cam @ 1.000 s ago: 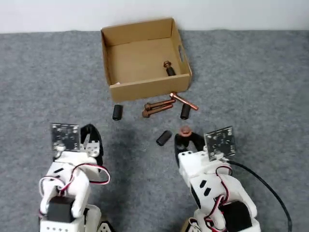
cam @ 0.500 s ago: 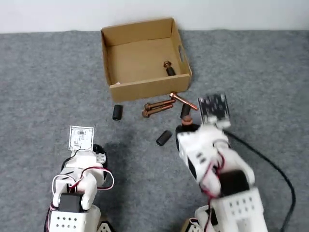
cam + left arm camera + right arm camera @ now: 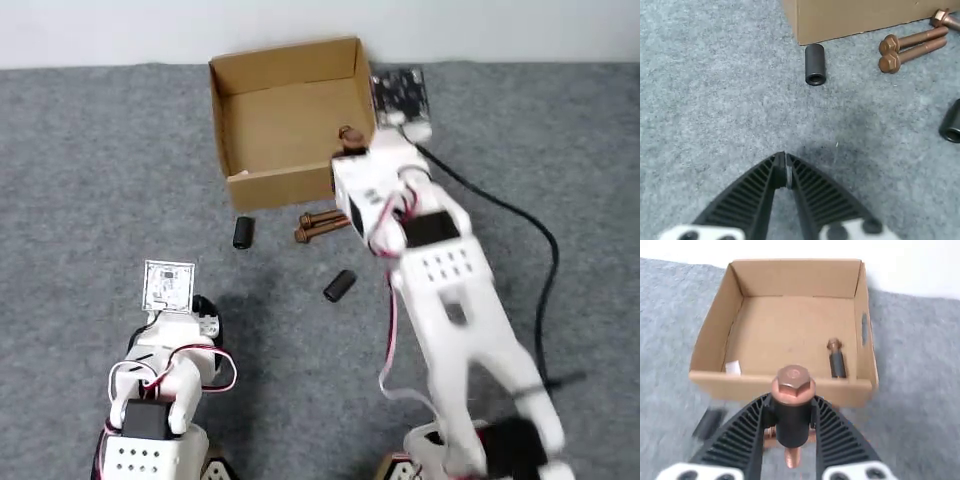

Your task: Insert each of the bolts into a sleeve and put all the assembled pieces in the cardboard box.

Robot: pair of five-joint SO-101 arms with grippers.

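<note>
I see right gripper clamped on sleeved bolt at near wall of box; left gripper closed, empty, well short of box.

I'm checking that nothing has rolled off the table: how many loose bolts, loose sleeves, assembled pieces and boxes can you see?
Loose bolts: 3
Loose sleeves: 2 in view
Assembled pieces: 2, one lying in the box, one held in the right gripper
Cardboard box: 1
Total: 8
</note>
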